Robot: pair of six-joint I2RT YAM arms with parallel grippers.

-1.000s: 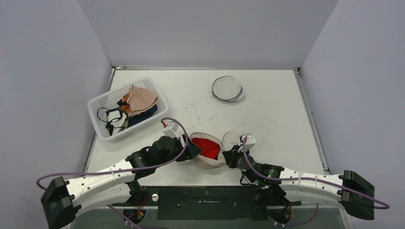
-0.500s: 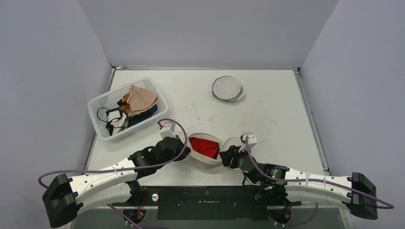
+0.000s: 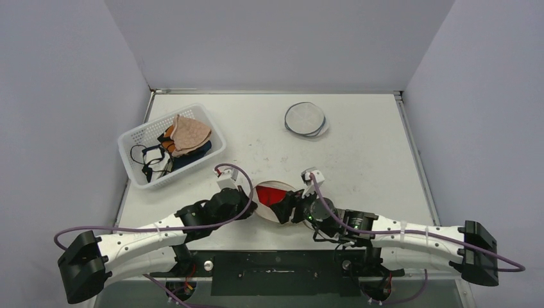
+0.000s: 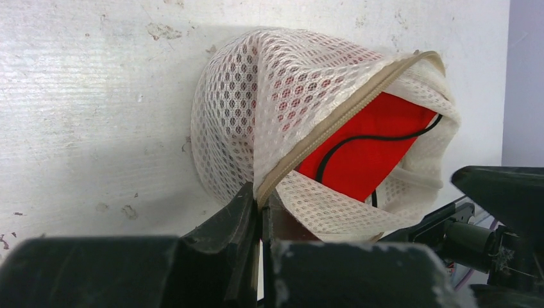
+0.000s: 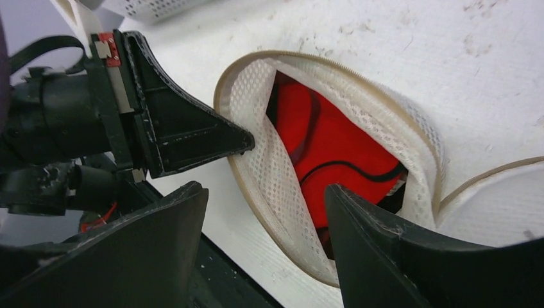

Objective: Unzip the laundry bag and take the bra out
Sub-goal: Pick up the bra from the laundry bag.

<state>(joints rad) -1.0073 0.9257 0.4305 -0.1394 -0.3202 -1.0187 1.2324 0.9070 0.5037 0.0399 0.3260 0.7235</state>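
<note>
2 hands (image 3: 253,206) (image 3: 290,206), 1 laundry bag (image 3: 269,217), 1 red bra (image 3: 272,194), 1 basket (image 3: 154,122), and 1 round disc (image 3: 306,119), possibly another bag.

We find the laundry bag (image 4: 256,109) on the tabletop (image 3: 372,147) by its near edge, about midway along, with the bra (image 4: 378,147) inside it. The left gripper (image 3: 253,206) sits at the bag's left side, the right gripper (image 3: 287,206) at its right. A basket (image 3: 157,120) holding garments (image 3: 189,133) lies by the left edge, a pouch (image 3: 306,119) toward the far edge

Soft, even light from above; faint shadow beside the bag (image 4: 256,122); dark fingers (image 4: 221,253) before it look blurred.
</note>
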